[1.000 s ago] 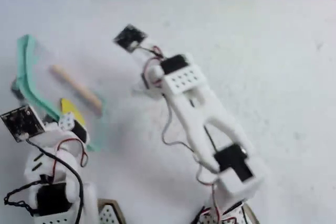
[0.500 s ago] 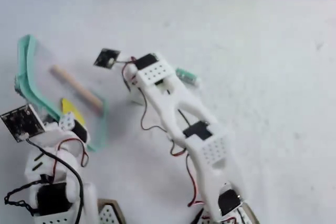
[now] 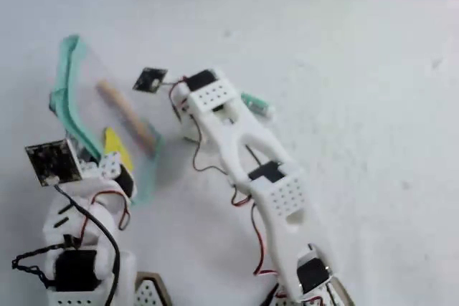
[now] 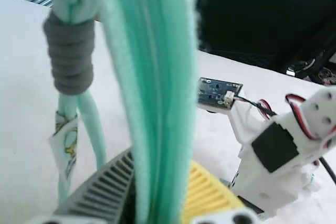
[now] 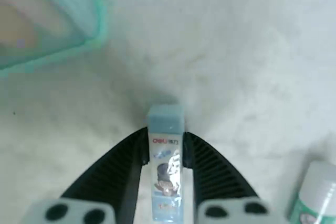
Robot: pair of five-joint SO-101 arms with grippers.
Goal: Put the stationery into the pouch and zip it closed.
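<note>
The clear pouch (image 3: 93, 116) with teal trim lies at the left, a wooden stick (image 3: 128, 115) inside it. My left gripper (image 3: 113, 166) is shut on the pouch's near edge; in the left wrist view the teal edge (image 4: 157, 103) runs up between the grey and yellow fingers (image 4: 210, 198), with a grey zipper pull (image 4: 68, 56) beside it. My right gripper (image 5: 164, 137) is shut on a blue eraser (image 5: 166, 121) in a paper sleeve, low over the table just right of the pouch corner (image 5: 63, 30). The right arm (image 3: 237, 134) covers it in the high view.
A white and green glue stick (image 3: 255, 104) lies on the table close behind the right arm, also seen as a glue stick (image 5: 315, 192) beside the right gripper. The white table (image 3: 358, 69) stretches open to the right and back.
The right arm swung left toward the pouch, then held still. In the last half second the left gripper shifted right and back, dragging the pouch and stick with it.
</note>
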